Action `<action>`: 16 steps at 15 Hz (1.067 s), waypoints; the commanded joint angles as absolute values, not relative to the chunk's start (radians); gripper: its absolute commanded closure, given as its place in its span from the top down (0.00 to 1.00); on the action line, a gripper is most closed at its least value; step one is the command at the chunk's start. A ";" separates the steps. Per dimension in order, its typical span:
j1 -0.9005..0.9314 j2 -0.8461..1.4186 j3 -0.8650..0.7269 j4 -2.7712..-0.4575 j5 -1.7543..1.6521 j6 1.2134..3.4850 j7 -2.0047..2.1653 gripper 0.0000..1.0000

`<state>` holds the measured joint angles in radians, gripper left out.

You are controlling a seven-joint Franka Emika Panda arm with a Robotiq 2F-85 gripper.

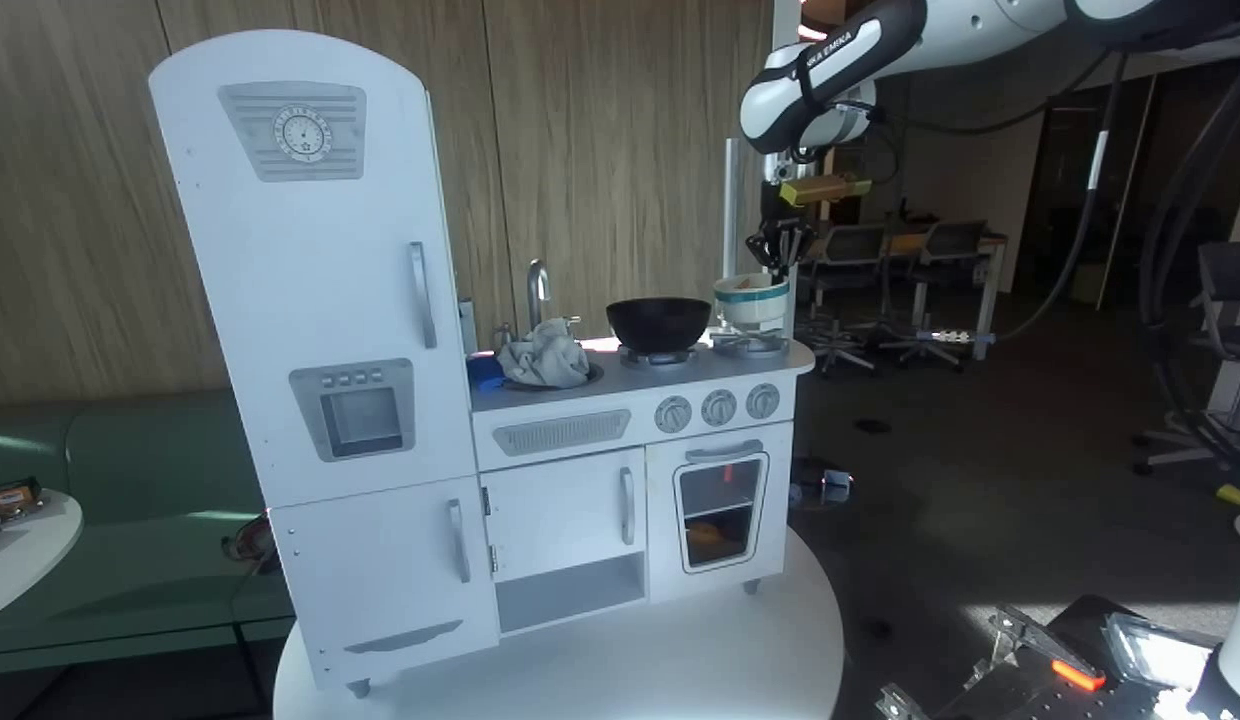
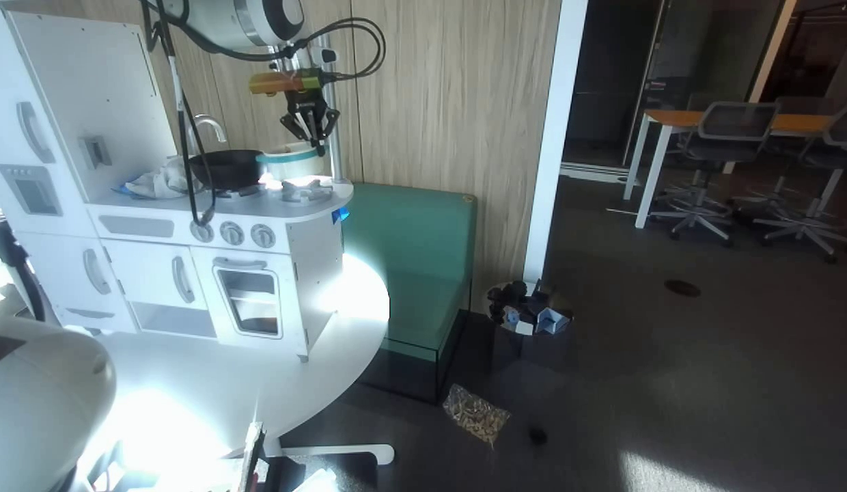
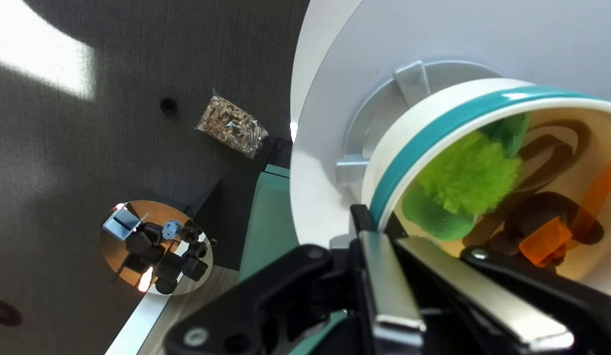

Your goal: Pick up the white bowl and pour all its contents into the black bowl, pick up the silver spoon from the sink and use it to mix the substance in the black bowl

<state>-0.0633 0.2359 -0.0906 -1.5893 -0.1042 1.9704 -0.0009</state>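
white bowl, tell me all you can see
The white bowl is round and glossy, possibly ceramic or plastic, with a teal band below its white lip. The gripper pinches its rim, holding it roughly upright, apparently clear of the toy-stove burner beneath. Its contents include a fuzzy lime-green ball and orange pieces.

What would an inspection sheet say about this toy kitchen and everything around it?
Surface: gray countertop with two burners.
Job's things: white bowl of colored pieces, held above one burner; black bowl standing on the other.
Silver spoon: nothing seen; the cloth may hide it.
Clutter: cloth bunched at the sink.
End effector: pinching the white bowl's rim.
Cables: a long cable sags from the arm.
Surroundings: green bench, chairs, bag of bits on the floor.
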 commanded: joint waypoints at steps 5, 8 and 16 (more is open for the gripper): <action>0.020 0.166 -0.049 -1.448 -0.307 1.753 0.068 0.03; 0.064 0.217 -0.019 -1.329 -0.405 1.665 0.085 0.03; 0.199 0.388 0.002 -1.163 -0.702 1.669 0.117 0.02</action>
<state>0.1549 0.3037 0.0048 -1.2591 -0.5927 1.6707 0.1039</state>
